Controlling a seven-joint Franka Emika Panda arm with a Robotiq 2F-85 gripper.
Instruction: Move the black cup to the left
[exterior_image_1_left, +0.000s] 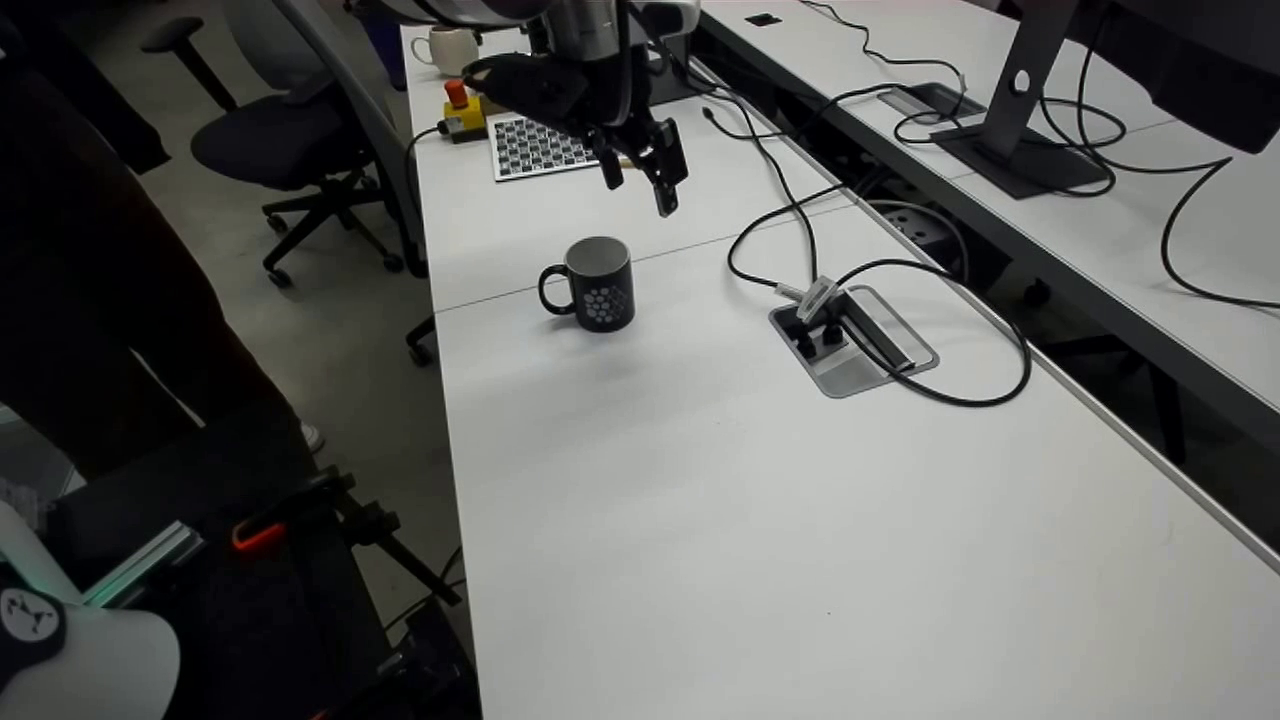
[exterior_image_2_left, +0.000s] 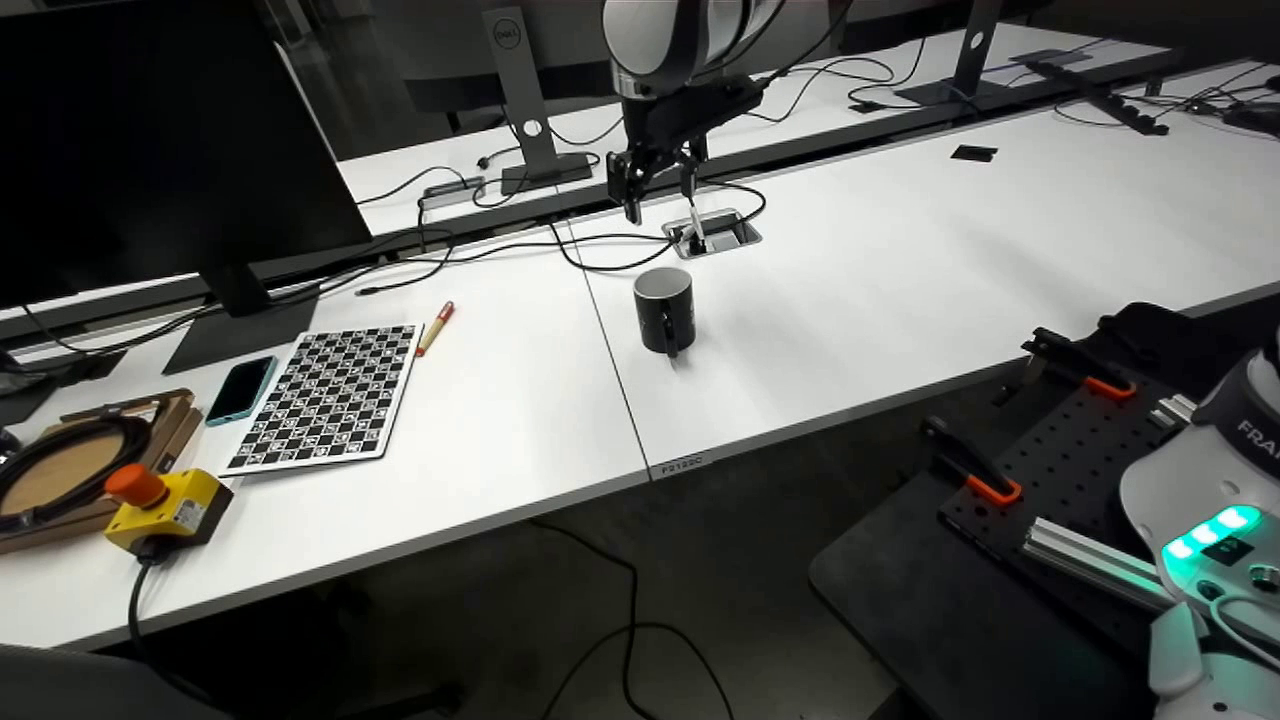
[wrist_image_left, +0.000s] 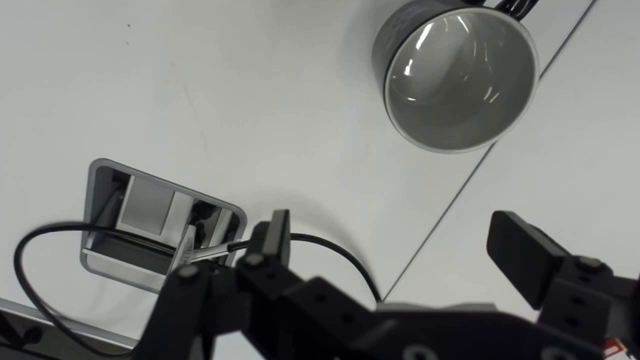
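Note:
The black cup (exterior_image_1_left: 605, 292) stands upright on the white table, with its loop handle and a pale dotted mark showing on its side. It also stands near the table seam in an exterior view (exterior_image_2_left: 664, 318), handle toward the near edge. In the wrist view the cup (wrist_image_left: 460, 85) is at the upper right, its grey inside visible and its handle partly cut off by the top edge. My gripper (wrist_image_left: 392, 240) is open, with nothing between its fingers. In both exterior views the gripper (exterior_image_1_left: 640, 192) (exterior_image_2_left: 660, 203) hangs above the table, apart from the cup, on the cable box side.
A recessed cable box (exterior_image_1_left: 845, 378) with looping black cables (exterior_image_1_left: 985, 402) lies near the cup. A checkered board (exterior_image_2_left: 330, 400), a pen (exterior_image_2_left: 435, 328), a phone (exterior_image_2_left: 241, 390), an emergency stop (exterior_image_2_left: 170, 505) and a monitor (exterior_image_2_left: 170, 150) are farther along the table (exterior_image_2_left: 520, 420).

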